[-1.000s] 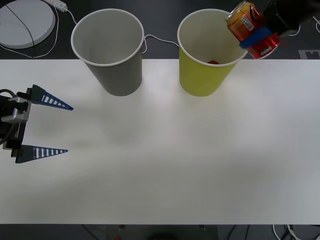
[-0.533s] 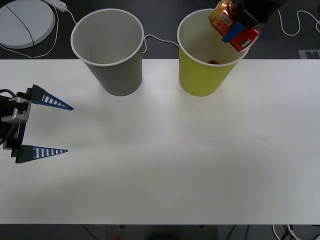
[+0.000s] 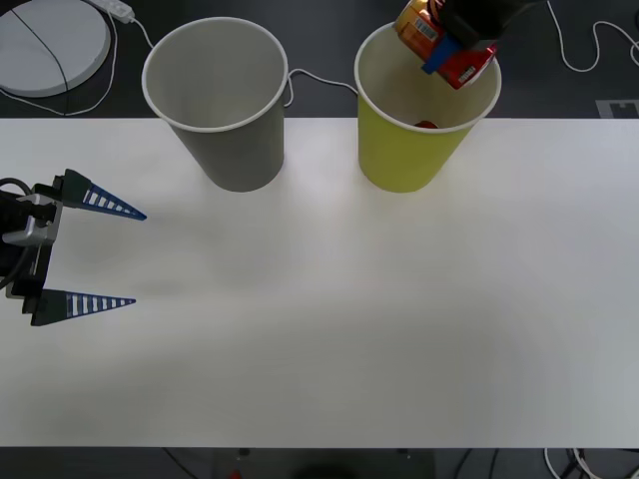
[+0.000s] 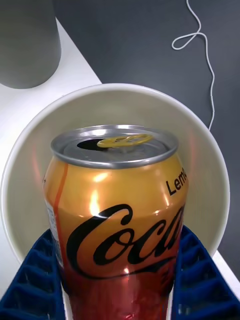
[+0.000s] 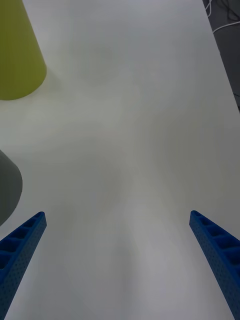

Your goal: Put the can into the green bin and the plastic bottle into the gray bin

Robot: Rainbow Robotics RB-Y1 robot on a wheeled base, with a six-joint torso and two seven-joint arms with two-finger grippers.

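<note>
My right gripper (image 3: 446, 50) is opening around the can (image 3: 434, 40), an orange-red drink can held tilted above the open mouth of the green bin (image 3: 399, 160). In the right wrist view the can (image 4: 117, 210) sits between the blue fingers (image 4: 30, 280), with the green bin's pale rim (image 4: 210, 165) ringing it below. A small red thing (image 3: 426, 125) shows inside the green bin. The gray bin (image 3: 235, 150) stands upright to the left of the green one. The plastic bottle is out of view. My left gripper (image 3: 100, 254) rests open at the table's left edge.
A white round disc (image 3: 50, 45) and white cables (image 3: 319, 82) lie on the dark floor behind the table. The white table (image 3: 349, 329) stretches bare in front of both bins. The left wrist view catches the green bin (image 5: 17, 55) and gray bin (image 5: 9, 190) at its side.
My right gripper has carried the can leftward, from beyond the green bin's right rim to above its opening. The left arm has stayed still.
</note>
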